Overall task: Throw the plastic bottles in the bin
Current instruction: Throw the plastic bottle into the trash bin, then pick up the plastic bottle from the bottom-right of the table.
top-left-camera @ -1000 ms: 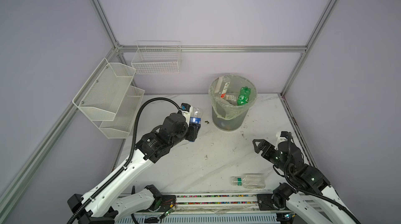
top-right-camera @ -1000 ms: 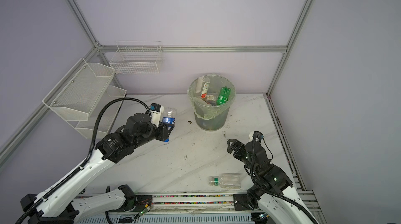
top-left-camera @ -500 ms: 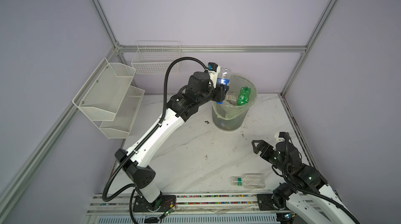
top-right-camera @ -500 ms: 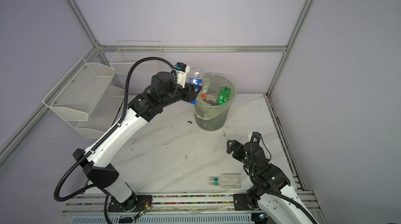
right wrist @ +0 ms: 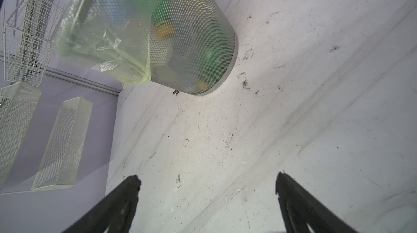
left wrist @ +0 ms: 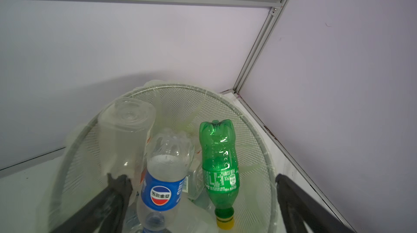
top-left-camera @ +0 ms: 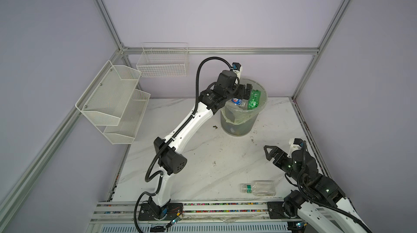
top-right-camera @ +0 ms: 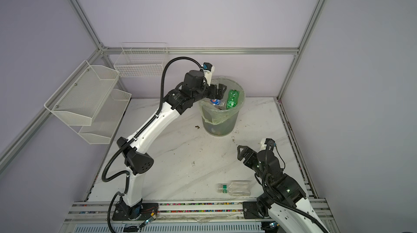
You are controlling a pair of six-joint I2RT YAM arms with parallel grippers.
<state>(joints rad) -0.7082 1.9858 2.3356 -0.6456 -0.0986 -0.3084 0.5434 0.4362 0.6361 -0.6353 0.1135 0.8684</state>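
The bin [top-left-camera: 239, 123] [top-right-camera: 221, 123] stands at the back of the table, lined with a pale green bag. My left gripper [top-left-camera: 244, 90] [top-right-camera: 220, 91] [left wrist: 199, 178] hangs open over its near rim. A clear bottle with a blue label [left wrist: 161, 189] [top-left-camera: 236, 100] lies loose in the bin, untouched by the spread fingers, beside a green bottle [left wrist: 220, 171] [top-right-camera: 232, 99] and other clear ones. One clear bottle with a green label [top-left-camera: 259, 187] [top-right-camera: 235, 188] lies on the table near the front. My right gripper [top-left-camera: 270, 154] [right wrist: 206, 178] is open and empty above the tabletop, behind that bottle.
A white wire basket [top-left-camera: 162, 62] hangs on the back wall. A two-tier white mesh shelf [top-left-camera: 112, 96] is fixed to the left wall. The marble tabletop [top-left-camera: 203, 152] is scuffed, and a small dark scrap [top-left-camera: 214, 127] lies left of the bin's base.
My left arm swung from the table's left up to the bin with the blue-label bottle, then opened; the bottle now lies in the bin. My right arm hardly moved.
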